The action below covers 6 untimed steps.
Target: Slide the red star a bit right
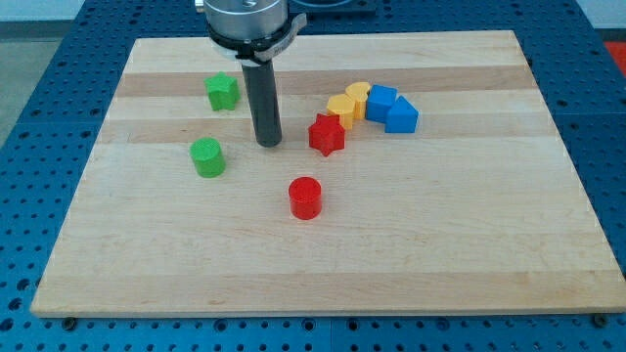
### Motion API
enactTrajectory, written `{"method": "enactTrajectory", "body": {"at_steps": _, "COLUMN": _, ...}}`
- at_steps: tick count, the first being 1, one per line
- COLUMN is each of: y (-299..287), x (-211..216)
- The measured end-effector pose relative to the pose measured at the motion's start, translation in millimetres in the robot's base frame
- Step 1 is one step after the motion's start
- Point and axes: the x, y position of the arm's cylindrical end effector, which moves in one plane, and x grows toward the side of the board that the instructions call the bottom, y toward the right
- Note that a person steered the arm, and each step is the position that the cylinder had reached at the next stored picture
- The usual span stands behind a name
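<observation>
The red star (327, 134) lies on the wooden board (440, 235) a little above the middle. My tip (269, 143) rests on the board to the star's left, a short gap away and not touching it. Just right of and above the star sits a cluster of blocks: a yellow hexagon-like block (340, 106), a yellow heart-like block (358, 96), a blue block (380, 102) and a blue triangular block (401, 116). The yellow hexagon-like block is very close to the star's upper right.
A red cylinder (305, 198) stands below the star. A green cylinder (206, 156) lies left of my tip, and a green star-like block (223, 92) sits above it. The board's edges border a blue perforated table (29, 147).
</observation>
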Motion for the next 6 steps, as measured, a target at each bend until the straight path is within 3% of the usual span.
{"method": "enactTrajectory", "body": {"at_steps": 6, "y": 46, "x": 17}}
